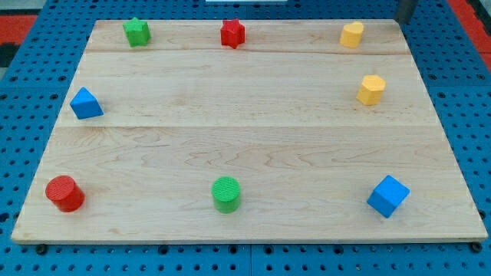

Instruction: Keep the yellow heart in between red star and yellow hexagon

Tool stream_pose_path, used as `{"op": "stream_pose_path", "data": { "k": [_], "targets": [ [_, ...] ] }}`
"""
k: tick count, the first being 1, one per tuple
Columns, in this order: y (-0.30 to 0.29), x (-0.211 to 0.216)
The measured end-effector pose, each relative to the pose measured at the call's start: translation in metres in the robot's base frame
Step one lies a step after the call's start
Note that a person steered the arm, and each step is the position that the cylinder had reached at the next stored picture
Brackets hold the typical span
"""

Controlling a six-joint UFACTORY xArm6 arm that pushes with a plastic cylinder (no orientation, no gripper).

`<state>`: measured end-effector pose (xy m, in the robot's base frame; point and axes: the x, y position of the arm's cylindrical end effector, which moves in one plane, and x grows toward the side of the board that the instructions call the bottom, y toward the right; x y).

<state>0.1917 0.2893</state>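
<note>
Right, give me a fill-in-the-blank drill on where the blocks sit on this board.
1. The red star lies between the yellow heart and the ____ star along the view's top edge.
2. Just below the yellow heart sits the yellow ____.
3. The green cylinder has the red cylinder to the view's left and the blue ____ to the view's right.
4. The blue triangular block lies near the board's ____ edge in the view.

Missing words: green; hexagon; cube; left
</note>
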Motion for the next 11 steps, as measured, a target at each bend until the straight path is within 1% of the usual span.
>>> {"op": "stream_pose_path", "data": {
  "k": [2,3,4,5,6,7,8,9,10,11],
  "targets": [
    [-0.028,0.000],
    [-0.073,0.000],
    [-0.099,0.017],
    [-0.083,0.043],
    [-0.056,0.086],
    [-0.057,0.114],
    [-0.021,0.066],
    [-0.084,0.063],
    [-0.163,0.074],
    [-0.228,0.093]
  ]
}}
